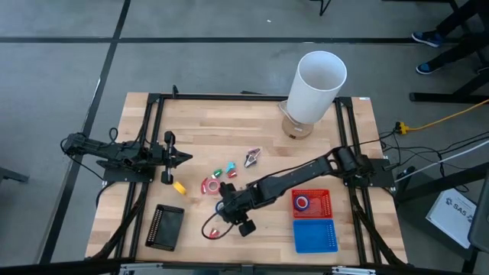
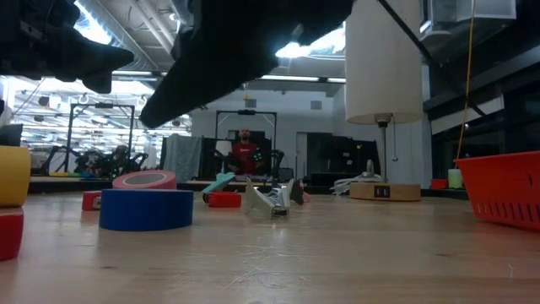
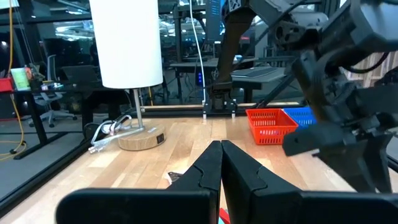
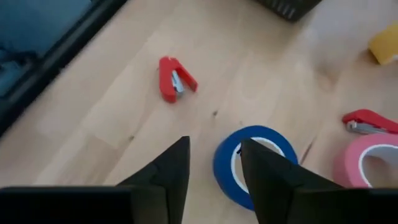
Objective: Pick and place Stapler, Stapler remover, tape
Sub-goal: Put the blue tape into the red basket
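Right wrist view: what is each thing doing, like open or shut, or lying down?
Right end effector: open, hovering over the blue tape's edge.
Blue tape: lying flat on the table, not gripped.
Pink tape: lying flat on the table, untouched.
Red stapler: open, lying free on the table, apart from the tapes.

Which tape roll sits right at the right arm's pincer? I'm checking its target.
The blue ring-shaped tape roll, lying flat just beyond the right pincer; the pink-red tape roll lies farther to the side.
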